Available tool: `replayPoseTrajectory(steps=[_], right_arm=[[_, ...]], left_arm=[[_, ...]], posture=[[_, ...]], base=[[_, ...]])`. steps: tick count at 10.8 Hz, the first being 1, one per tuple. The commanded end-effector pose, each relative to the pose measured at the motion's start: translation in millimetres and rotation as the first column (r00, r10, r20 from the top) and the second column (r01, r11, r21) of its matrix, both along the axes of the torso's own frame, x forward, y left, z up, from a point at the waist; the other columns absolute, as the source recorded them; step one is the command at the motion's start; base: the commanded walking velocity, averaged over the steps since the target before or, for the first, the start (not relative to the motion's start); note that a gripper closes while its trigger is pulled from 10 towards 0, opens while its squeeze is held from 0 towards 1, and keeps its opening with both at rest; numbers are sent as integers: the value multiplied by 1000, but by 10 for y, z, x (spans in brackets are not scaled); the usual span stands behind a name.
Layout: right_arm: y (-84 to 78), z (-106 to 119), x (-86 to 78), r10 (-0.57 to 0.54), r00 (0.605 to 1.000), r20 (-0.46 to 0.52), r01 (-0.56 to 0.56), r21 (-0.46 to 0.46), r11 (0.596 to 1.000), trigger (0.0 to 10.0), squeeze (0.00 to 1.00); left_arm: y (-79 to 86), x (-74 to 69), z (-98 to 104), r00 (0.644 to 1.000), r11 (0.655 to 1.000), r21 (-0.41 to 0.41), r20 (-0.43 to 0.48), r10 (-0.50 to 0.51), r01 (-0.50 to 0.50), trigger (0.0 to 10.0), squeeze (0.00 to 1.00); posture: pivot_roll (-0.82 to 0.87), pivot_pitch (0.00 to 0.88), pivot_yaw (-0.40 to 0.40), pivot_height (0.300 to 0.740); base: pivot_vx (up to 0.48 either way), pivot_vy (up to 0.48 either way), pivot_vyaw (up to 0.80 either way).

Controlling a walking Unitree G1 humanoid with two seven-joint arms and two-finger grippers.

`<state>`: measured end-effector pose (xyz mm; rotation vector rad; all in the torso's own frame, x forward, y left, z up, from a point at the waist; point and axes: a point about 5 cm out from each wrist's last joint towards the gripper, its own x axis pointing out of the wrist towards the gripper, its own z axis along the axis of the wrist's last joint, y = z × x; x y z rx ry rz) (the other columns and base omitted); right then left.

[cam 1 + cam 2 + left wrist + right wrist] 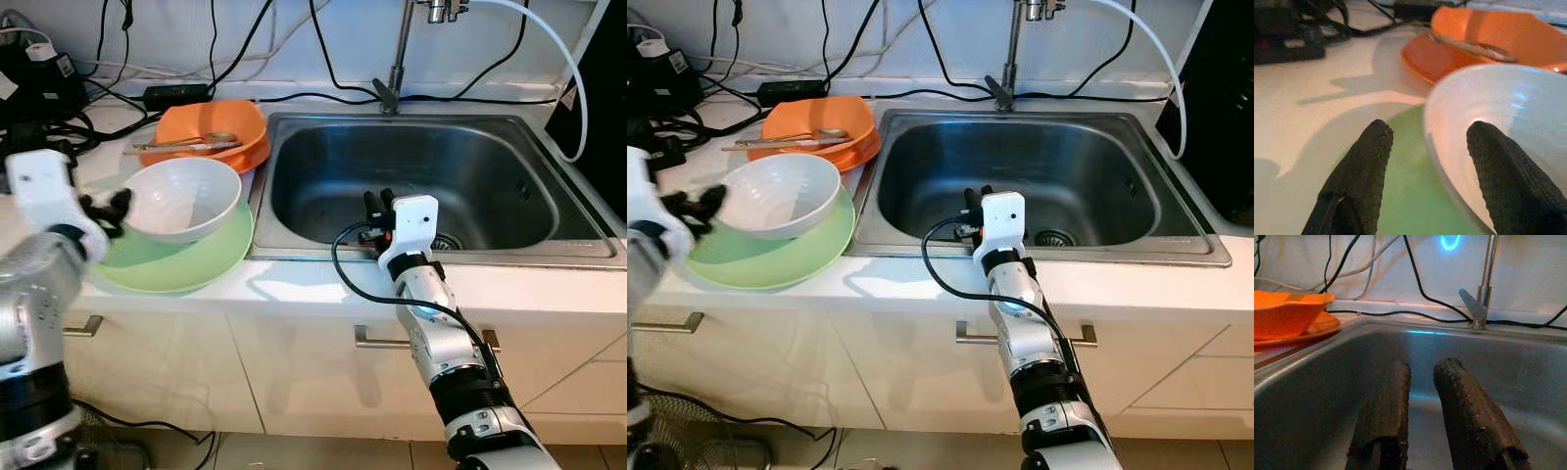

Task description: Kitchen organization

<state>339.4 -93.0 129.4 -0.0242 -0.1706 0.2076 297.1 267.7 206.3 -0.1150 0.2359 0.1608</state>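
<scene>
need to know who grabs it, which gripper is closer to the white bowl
Left. The left gripper straddles the rim of the white bowl, open. The right gripper is over the sink, well to the bowl's right.

Worktop: you have a pale, glossy white worktop (294, 289) in front of you.
Sink: you see a rectangular stainless-steel sink (509, 132) set into it, its chrome tap (394, 59) at the back.
Wall: yours is white, with black cables (235, 49) trailing down.
Cabinets: below you, cream cabinet fronts (294, 372) carry a metal bar handle (377, 342).
Floor: you see pale tiles (313, 452).
</scene>
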Motion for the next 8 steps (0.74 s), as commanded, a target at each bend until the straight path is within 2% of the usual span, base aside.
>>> replayPoseTrajectory(steps=[1,3,4,5,6,8], right_arm=[[13,-60,-20,5,999,-32,-5,1,1000,10000,0],[10,-50,-10,5,1000,-30,-5,1,1000,10000,0],[7,-49,-8,2,1000,-29,-2,-1,1000,10000,0],[3,-47,-5,0,1000,-29,0,-2,1000,10000,0],[3,-43,0,2,1000,-29,-2,-3,1000,10000,0],[-6,-40,7,2,1000,-31,-2,-7,1000,10000,0]], left_arm=[[-46,-16,-43,999,1000,-18,-29,-17,16,10000,0],[-57,-7,-105,998,999,-31,-50,-29,28,10000,0],[-124,-8,-160,996,996,-66,-68,-58,54,10000,0],[-163,-10,-185,995,994,-86,-70,-68,62,1647,0],[-188,-6,-193,995,991,-119,-62,-73,65,0,0],[-226,-1,-212,995,987,-143,-60,-83,74,0,0]], posture=[[164,0,47,740],[163,0,46,740],[161,0,47,740],[159,0,47,740],[158,0,45,740],[158,0,44,740]], base=[[0,0,0],[0,0,0],[0,0,0],[0,0,0],[0,0,0],[0,0,0]])
